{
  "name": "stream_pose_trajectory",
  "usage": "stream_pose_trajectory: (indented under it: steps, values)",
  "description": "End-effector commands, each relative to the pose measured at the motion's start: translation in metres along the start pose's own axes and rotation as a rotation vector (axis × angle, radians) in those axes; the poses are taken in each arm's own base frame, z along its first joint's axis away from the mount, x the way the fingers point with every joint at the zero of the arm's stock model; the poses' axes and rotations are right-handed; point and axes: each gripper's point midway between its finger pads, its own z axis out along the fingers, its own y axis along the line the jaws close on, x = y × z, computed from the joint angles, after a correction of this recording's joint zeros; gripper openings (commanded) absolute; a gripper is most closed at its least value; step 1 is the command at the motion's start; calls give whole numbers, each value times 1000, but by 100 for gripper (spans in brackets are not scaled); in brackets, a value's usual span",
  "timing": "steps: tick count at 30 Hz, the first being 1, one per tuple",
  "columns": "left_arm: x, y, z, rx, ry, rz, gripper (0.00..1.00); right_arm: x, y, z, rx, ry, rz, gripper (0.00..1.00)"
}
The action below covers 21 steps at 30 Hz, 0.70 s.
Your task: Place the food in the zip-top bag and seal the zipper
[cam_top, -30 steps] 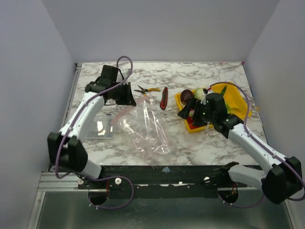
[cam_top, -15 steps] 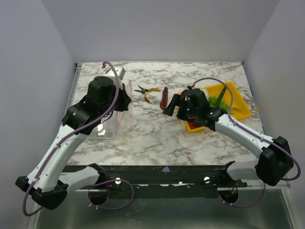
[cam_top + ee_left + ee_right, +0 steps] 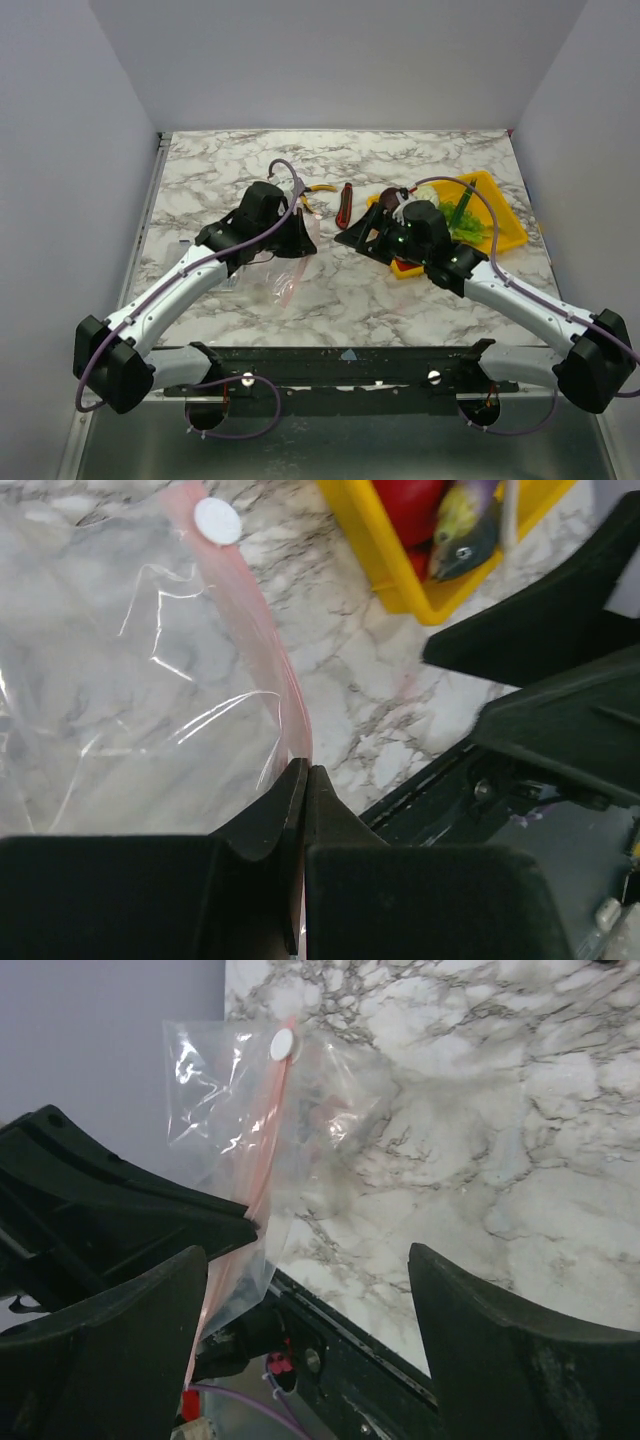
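Your left gripper (image 3: 303,772) is closed tight on the zipper (image 3: 265,630) of the zip-top bag (image 3: 120,680). Its two fingers meet with only the pink strip pinched between them. From that grip the strip runs away across the clear film to a white round sticker (image 3: 217,521) at its other end. In the top view the left gripper (image 3: 298,240) sits near the middle of the marble table (image 3: 220,170), with the bag (image 3: 283,285) trailing on its near side. You cannot tell how much of the film rests on the marble.

Your right gripper (image 3: 305,1260) is spread wide with nothing between its fingers (image 3: 520,1350). It points at the bag (image 3: 300,1130), just to the right of the left gripper and clear of the film. From above, the right gripper (image 3: 355,235) faces the left one at close range, the two not touching.

None of the toy food (image 3: 455,535) is in the bag. It all lies in the yellow tray (image 3: 505,220) at the far right, partly covered by the right arm. A red piece and a yellow-and-purple one show at the tray's left end.

Just beyond the grippers, yellow-handled pliers (image 3: 322,188) and a red-and-black utility knife (image 3: 345,205) lie side by side on the table.
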Motion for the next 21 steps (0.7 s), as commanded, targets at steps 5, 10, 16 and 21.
stream_pose_trajectory:
  steps: [5,10,16,21]
  values:
    - [-21,-51,-30,243,-137,58,0,-14,34,10,-83,-47,55,74]
    - [-16,-45,-29,218,-122,63,0,-16,40,18,-94,-59,60,74]
    - [-13,-48,-29,229,-107,72,0,-7,45,32,-90,-36,53,74]
    - [-12,-53,-35,250,-105,96,0,-1,60,38,-158,-21,72,68]
